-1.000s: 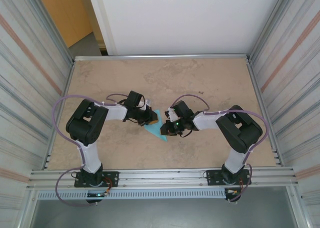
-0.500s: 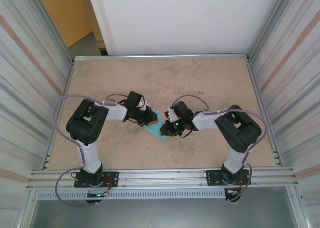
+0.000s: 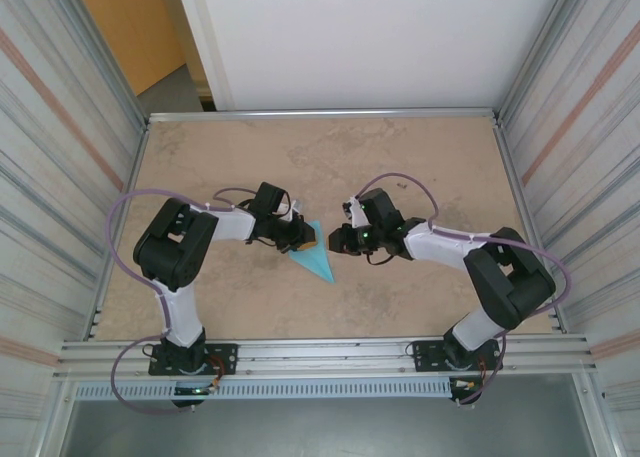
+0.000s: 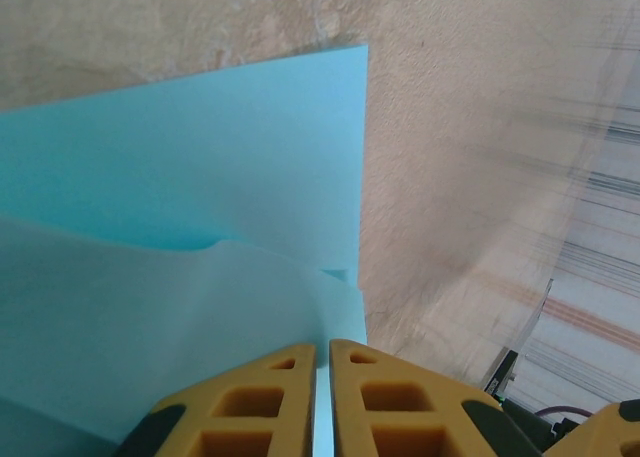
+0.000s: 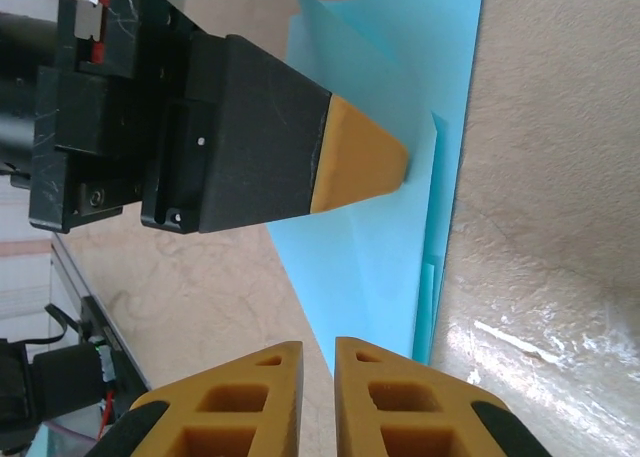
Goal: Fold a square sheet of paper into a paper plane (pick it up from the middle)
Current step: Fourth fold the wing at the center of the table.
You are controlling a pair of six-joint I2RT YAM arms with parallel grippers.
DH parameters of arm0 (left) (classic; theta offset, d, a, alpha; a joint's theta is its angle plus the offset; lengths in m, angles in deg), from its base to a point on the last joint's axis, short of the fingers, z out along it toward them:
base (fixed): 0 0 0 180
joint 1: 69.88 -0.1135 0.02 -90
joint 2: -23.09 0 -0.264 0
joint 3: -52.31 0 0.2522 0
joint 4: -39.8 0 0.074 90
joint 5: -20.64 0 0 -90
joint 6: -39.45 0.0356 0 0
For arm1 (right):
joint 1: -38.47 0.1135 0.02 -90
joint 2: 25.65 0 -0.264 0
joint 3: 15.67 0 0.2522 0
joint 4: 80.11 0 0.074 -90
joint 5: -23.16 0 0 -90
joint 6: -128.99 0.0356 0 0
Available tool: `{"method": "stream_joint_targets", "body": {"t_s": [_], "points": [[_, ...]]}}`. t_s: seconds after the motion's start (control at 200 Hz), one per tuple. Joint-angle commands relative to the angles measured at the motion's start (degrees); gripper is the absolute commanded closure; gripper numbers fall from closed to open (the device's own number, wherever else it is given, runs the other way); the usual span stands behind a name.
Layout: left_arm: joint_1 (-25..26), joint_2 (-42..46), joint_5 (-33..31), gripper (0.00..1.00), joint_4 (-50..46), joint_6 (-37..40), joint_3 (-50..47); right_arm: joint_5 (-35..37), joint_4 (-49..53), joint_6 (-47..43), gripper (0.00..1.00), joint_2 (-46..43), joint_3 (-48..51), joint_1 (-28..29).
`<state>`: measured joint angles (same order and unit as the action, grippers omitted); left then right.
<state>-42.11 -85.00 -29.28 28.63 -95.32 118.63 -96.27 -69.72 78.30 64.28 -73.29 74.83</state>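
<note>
Squarely beneath left pincer (image 3: 306,239), paper plane (image 3: 322,266)

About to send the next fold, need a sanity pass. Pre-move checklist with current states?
1. Left gripper shut on the folded light-blue paper sheet: ok.
2. Right gripper slightly open and empty: ok.
3. Right gripper apart from the paper: ok.
4. Paper's layer edges aligned: not ok, a lower layer peeks out.
5. Paper's pointed end resting on the tan table: ok.

Arms angled inward, left fingers pressed together, right fingers slightly apart.
</note>
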Motion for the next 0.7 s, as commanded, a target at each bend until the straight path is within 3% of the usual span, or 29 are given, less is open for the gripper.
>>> {"method": "stream_joint_targets", "body": {"t_s": [0.0,0.356,0.692], "points": [[0.2,-1.4,-0.5,0.88,-3.0,1.5,0.7,-0.6,0.5,1.4,0.85,1.9,-0.7,0.6],[0.2,-1.5,-0.2,0.88,-3.1,1.6,0.9,-1.6,0.6,1.1,0.89,9.3,-4.9,4.6],[0.2,1.9,2.2,0.86,-1.5,1.6,1.0,3.4,1.0,2.9,0.78,1.2,0.7,2.4]]}}
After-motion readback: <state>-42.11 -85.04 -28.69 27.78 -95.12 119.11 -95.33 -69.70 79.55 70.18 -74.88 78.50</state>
